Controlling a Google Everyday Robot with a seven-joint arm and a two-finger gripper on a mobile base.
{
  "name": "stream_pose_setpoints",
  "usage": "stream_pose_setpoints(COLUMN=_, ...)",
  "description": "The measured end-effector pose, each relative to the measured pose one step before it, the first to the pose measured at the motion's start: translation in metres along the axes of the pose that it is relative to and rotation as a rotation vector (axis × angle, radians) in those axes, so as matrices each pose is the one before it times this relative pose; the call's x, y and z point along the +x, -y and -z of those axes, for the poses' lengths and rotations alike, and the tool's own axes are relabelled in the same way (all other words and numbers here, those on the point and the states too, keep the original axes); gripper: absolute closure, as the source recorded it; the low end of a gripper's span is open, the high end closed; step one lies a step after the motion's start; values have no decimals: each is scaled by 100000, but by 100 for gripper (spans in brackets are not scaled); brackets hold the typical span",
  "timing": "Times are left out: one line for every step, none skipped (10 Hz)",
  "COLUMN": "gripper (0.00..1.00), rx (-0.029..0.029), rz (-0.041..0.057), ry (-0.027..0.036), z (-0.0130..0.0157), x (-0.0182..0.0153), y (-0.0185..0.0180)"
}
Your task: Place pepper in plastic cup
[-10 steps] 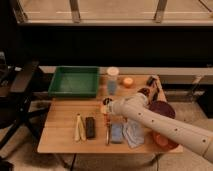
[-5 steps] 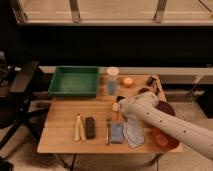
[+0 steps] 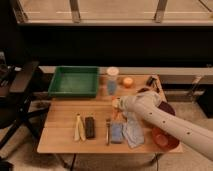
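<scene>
The plastic cup (image 3: 112,80), clear with a white top and bluish lower half, stands at the back middle of the wooden table (image 3: 62,117). My gripper (image 3: 117,106) is at the end of the white arm that comes in from the lower right. It is low over the table, in front of the cup. A slim red-orange streak, the pepper (image 3: 115,116), shows just under the gripper. I cannot tell whether the gripper holds it.
A green tray (image 3: 72,81) sits at the back left. A pale banana (image 3: 78,127), a black bar (image 3: 90,127), a dark utensil (image 3: 107,131), a blue sponge (image 3: 116,133) and a grey cloth (image 3: 133,133) lie along the front. A red bowl (image 3: 165,139) is at the right, an orange object (image 3: 128,82) by the cup.
The arm's end has moved a little to the right with the pepper, and is still moving. The other objects have not moved.
</scene>
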Motion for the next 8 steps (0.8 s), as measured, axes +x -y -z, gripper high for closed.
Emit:
stream_pose_setpoints(gripper=98, rx=40, rz=644, ry=-635, z=137, x=328, y=201)
stream_pose_setpoints(gripper=98, rx=-436, rz=264, ry=-496, z=96, x=252, y=-84)
stream_pose_setpoints(gripper=98, rx=-840, rz=-411, ry=-330, z=66, x=284, y=-345)
stream_pose_setpoints(gripper=98, rx=-1744, rz=-1203, ry=-664, z=209, x=596, y=-1080)
stream_pose_setpoints(gripper=98, rx=-1634, rz=-998, ry=-646, z=203, x=563, y=-1126)
stream_pose_setpoints(gripper=98, rx=-2093, rz=-259, ry=-1198, z=286, x=1092, y=-1129)
stream_pose_setpoints(gripper=98, rx=-1161, rz=-89, ry=-1708, z=310, x=1327, y=-531)
stream_pose_setpoints(gripper=98, rx=-537, rz=380, ry=-2008, z=323, x=1433, y=24)
